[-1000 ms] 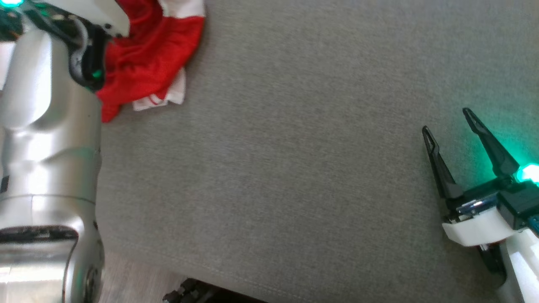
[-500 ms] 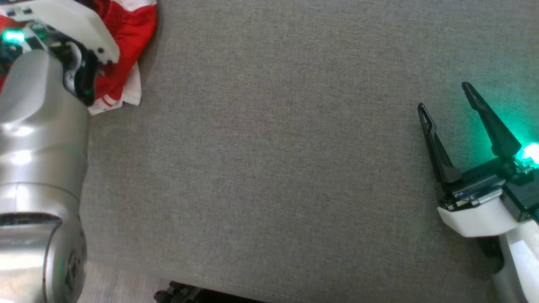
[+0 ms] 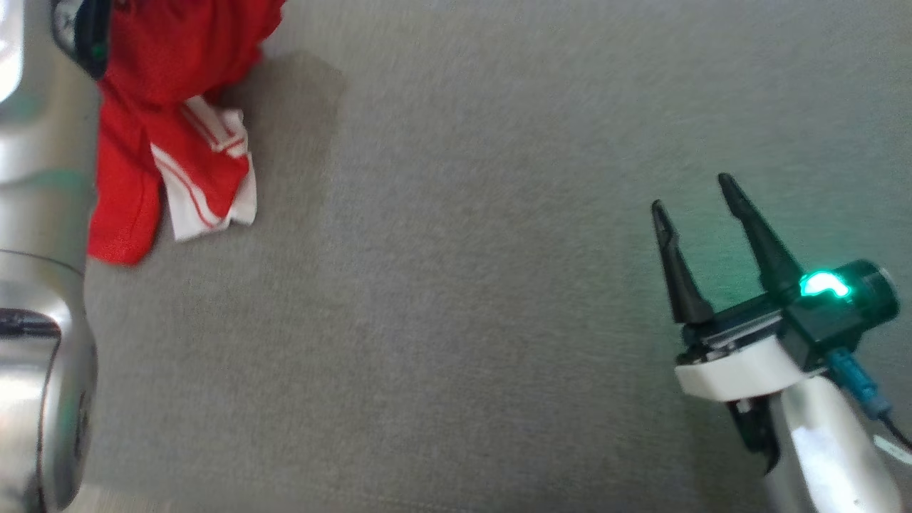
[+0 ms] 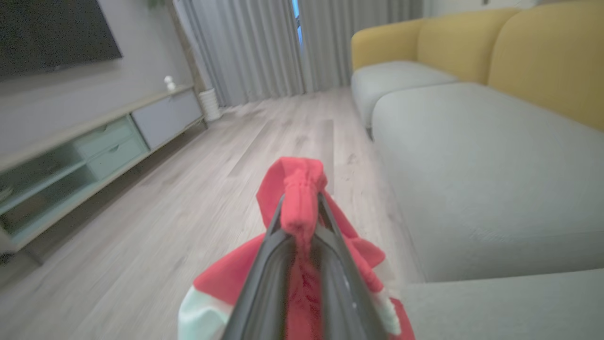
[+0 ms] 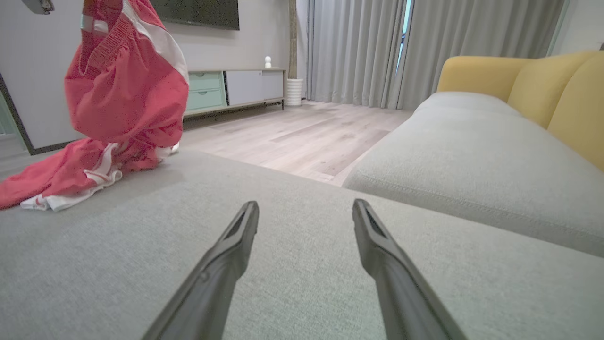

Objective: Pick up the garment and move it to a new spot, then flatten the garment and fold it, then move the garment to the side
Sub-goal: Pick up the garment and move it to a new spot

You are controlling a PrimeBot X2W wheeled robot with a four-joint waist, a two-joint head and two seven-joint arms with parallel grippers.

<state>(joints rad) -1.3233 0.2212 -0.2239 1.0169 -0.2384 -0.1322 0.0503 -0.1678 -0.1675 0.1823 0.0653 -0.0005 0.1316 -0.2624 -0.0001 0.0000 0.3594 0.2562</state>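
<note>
The garment [image 3: 164, 128] is red with white striped trim and hangs at the head view's upper left, its lower end trailing on the grey cushion [image 3: 463, 299]. In the left wrist view my left gripper [image 4: 301, 198] is shut on a bunched red fold of the garment [image 4: 297, 189], which drapes around the fingers. The right wrist view shows the garment [image 5: 122, 94] lifted at the far left, its hem resting on the cushion. My right gripper [image 3: 698, 192] stands open low over the cushion at the right, nothing between its fingers [image 5: 236, 236].
A second grey seat [image 5: 472, 156] with yellow backrests [image 5: 542, 85] lies beyond a gap. Wooden floor [image 4: 165, 212], a low TV cabinet [image 4: 94, 146] and curtains [image 5: 377, 47] are further off. My silver left forearm [image 3: 35, 285] runs down the head view's left edge.
My left gripper has shut on the garment and raised it, so the cloth now hangs instead of lying heaped. The head camera has shifted. The right gripper stays open.
</note>
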